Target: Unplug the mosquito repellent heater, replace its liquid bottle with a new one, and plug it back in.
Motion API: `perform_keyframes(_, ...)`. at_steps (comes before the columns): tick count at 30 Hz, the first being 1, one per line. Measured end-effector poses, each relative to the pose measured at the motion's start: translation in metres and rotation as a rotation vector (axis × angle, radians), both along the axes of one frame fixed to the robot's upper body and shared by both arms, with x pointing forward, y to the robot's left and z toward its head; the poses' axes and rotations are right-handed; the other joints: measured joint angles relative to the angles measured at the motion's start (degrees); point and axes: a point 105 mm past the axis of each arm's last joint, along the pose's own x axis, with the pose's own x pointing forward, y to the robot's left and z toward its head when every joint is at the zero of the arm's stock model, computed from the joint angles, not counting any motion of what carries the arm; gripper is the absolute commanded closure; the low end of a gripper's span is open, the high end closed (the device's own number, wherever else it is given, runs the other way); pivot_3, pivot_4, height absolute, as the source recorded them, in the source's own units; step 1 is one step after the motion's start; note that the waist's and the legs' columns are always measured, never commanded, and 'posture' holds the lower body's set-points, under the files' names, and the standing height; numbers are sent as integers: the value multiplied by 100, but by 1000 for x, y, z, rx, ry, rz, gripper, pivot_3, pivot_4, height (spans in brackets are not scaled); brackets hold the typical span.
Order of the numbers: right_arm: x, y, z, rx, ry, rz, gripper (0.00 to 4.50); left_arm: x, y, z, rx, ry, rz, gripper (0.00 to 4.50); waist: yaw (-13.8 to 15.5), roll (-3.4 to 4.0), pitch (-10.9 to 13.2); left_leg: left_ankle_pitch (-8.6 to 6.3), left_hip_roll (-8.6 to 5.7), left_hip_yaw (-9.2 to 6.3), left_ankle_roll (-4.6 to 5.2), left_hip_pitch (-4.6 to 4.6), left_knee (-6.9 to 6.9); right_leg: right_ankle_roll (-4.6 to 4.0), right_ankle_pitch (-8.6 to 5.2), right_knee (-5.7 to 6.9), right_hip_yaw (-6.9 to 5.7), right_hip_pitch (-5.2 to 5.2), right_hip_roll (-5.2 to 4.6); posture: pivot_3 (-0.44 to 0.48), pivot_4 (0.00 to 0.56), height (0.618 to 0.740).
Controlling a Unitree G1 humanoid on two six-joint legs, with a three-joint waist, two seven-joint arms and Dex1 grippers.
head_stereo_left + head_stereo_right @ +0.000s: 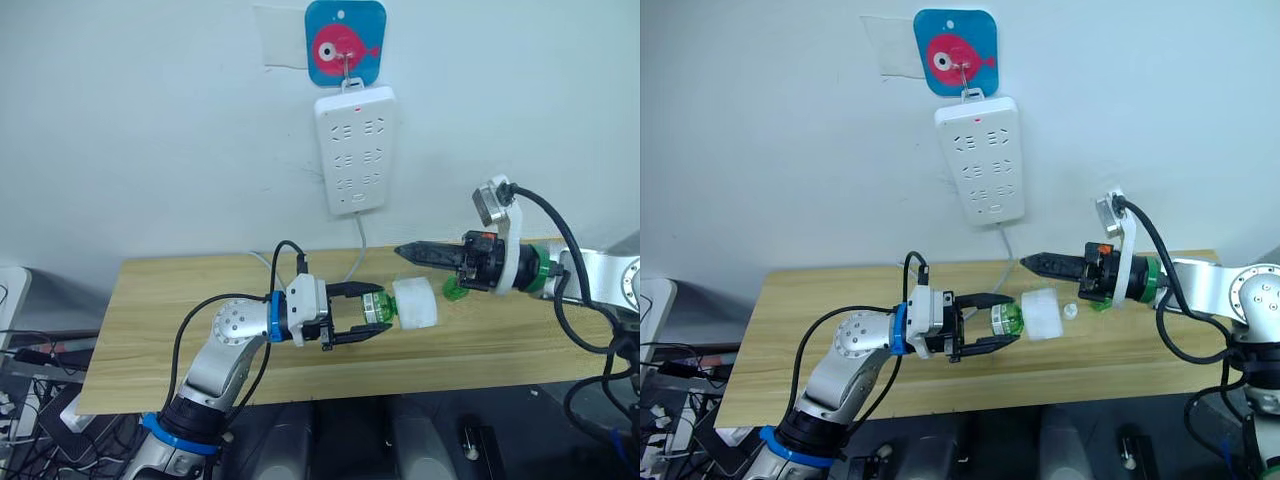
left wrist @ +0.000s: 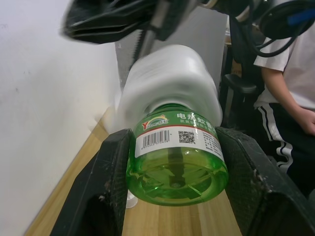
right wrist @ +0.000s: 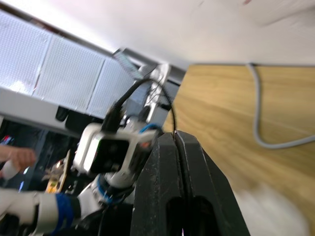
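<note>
The mosquito repellent heater (image 1: 415, 303), a small white rounded unit, is held well above the wooden table (image 1: 160, 310) with a green liquid bottle (image 1: 376, 308) still joined to it. My left gripper (image 1: 378, 311) is shut on that bottle (image 2: 177, 162), one black finger on each side. The heater (image 2: 170, 83) sticks out beyond the fingertips. My right gripper (image 1: 402, 250) is shut with nothing in it, its tip just above and beyond the heater. In the right wrist view its fingers (image 3: 170, 162) are pressed together.
A white power strip (image 1: 355, 150) hangs on the wall from a blue fish hook (image 1: 345, 42), its cable (image 1: 358, 255) dropping to the table. A green object (image 1: 455, 290) and a small white cap (image 1: 1071, 311) lie under my right gripper. A person (image 2: 290, 98) sits off to the side.
</note>
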Motion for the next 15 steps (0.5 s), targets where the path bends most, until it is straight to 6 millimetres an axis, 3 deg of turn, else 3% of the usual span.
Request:
perform_keyframes(9,6,-8,-16,-66,18,-13,4460,0,0,0,-6,5,-4,2237,-2,0,0,0,1,0,1,0,0,0,0,1,-1,0,1,-86,286,740)
perform_keyframes(15,5,-14,-57,-118,99,-52,4460,-1,-1,-1,-1,27,-17,2237,-2,0,0,0,-1,3,0,-1,2,0,0,4,-1,-2,1,-77,295,740)
